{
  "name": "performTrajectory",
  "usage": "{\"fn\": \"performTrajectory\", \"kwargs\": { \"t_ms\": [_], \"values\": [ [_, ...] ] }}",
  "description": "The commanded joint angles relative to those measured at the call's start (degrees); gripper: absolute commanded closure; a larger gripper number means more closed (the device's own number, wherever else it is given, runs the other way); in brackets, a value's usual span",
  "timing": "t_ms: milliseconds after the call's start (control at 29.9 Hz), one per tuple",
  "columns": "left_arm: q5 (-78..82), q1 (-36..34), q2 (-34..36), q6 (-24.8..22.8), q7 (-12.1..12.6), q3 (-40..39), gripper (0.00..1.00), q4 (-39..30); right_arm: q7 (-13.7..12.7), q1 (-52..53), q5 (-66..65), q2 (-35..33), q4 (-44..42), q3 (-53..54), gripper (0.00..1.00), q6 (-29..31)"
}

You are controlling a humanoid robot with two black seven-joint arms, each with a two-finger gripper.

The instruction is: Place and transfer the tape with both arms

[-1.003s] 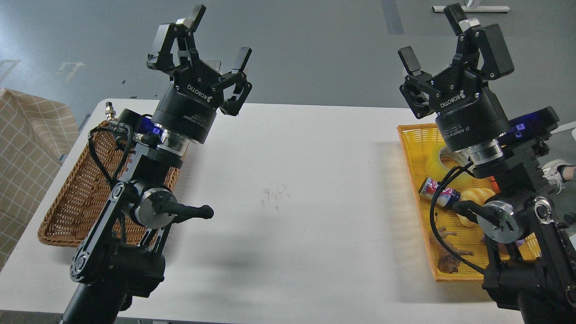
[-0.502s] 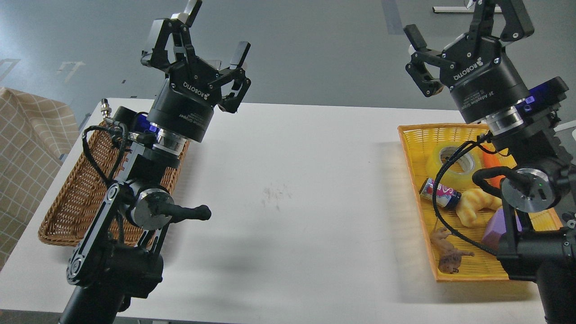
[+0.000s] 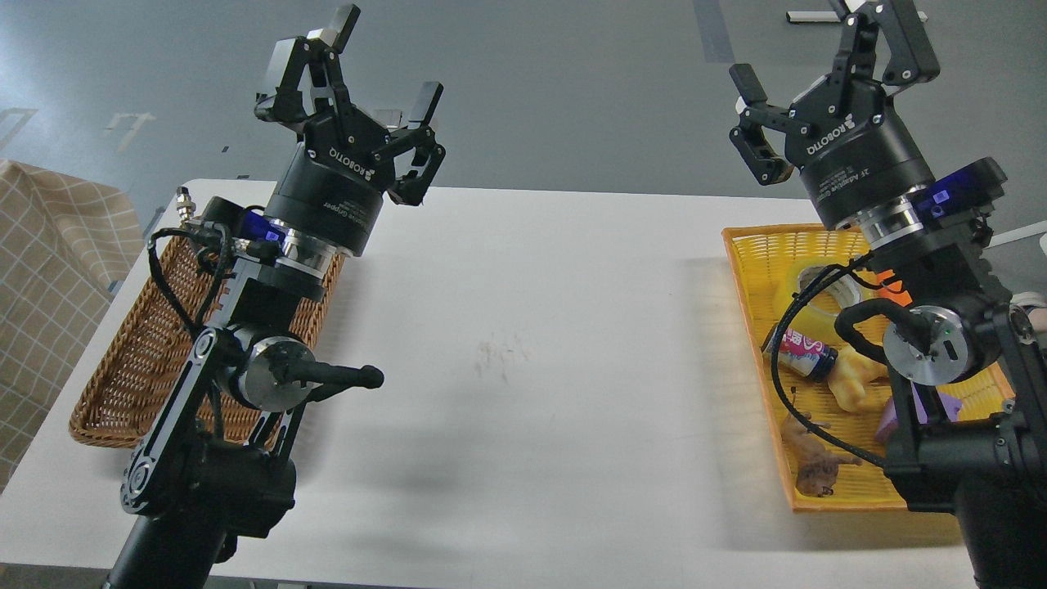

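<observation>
Desk [image 3: 540,343] is spanning most of the frame, white, with a faint scuff [image 3: 501,353] near its middle. Left arm [image 3: 245,360] is rising from the near left corner; right arm [image 3: 941,360] is rising from the near right. Both are standing well above the desk and holding nothing.

Brown basket [image 3: 139,360] is sitting at the desk's left edge, partly hidden behind the left arm. Yellow tray [image 3: 757,270] is sitting at the right edge, partly hidden behind the right arm.

Left pincer [image 3: 384,57] is pointing up and away, fingers spread wide, nothing between them. Right pincer [image 3: 806,45] is doing the same at the far right, fingers spread, empty, one finger running up to the top edge of the frame.

Tape [image 3: 806,282] is lying flat in the far part of the tray, core facing up, right side covered by the arm and a black cable crossing it. Just near of it: a can [image 3: 797,353] lying on its side, then a yellow toy [image 3: 851,384], a purple block [image 3: 928,409] mostly behind the arm, and a small brown animal figure [image 3: 814,458] at the near end. An orange item [image 3: 890,288] is peeking out right of the tape; can't tell what it is.
</observation>
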Motion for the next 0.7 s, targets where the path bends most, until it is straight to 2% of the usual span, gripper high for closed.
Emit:
{"fn": "performTrajectory", "kwargs": {
  "t_ms": [0,669],
  "values": [
    [-0.3,-1.2,0.0,0.2,0.0,0.0,0.02,0.1,0.5,0.2,-0.2,0.6,-0.1,0.0,0.00,0.6],
    [0.0,-3.8,0.0,0.6,0.3,0.1,0.02,2.6,2.0,0.8,-4.6,2.1,-0.3,-1.5,0.00,0.4]
  ]
}}
